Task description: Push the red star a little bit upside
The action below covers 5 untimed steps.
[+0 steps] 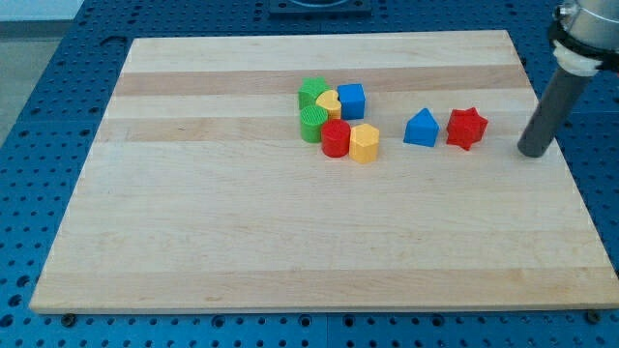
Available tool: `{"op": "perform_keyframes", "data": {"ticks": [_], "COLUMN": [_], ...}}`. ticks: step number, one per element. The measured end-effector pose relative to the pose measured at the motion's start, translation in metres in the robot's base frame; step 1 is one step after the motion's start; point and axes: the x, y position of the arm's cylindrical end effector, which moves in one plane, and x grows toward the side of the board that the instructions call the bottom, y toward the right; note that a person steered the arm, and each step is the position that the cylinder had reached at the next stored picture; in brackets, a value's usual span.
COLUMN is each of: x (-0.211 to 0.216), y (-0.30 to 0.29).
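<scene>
Camera view, left to right: a cluster of green, yellow, red and blue blocks (335,121) upper centre on the wooden table (290,232), a blue triangular block (421,128), the red star (466,128), then my tip (531,153), gripperless, well right.

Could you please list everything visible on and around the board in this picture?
red star: 1, red, right of centre, beside the blue triangular block
blue triangular block: 1, blue, just to the view's left of the star
blue cube: 1, blue, right side of the cluster near centre top
yellow heart: 1, yellow, in the cluster, left of the cube
green blocks: 2, green, left side of the cluster, shapes unclear
red cylinder: 1, red, bottom of the cluster
yellow hexagon: 1, yellow, right of the red cylinder
wooden board: 1, light wood, fills most of the view
blue perforated table: 1, blue, around the board
my tip: 1, dark rod, to the view's right of the star, apart from it
</scene>
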Motion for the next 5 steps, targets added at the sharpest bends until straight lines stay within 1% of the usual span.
{"op": "perform_keyframes", "data": {"ticks": [1, 2, 5], "x": [0.000, -0.013, -0.054], "y": [-0.025, -0.033, -0.033]}}
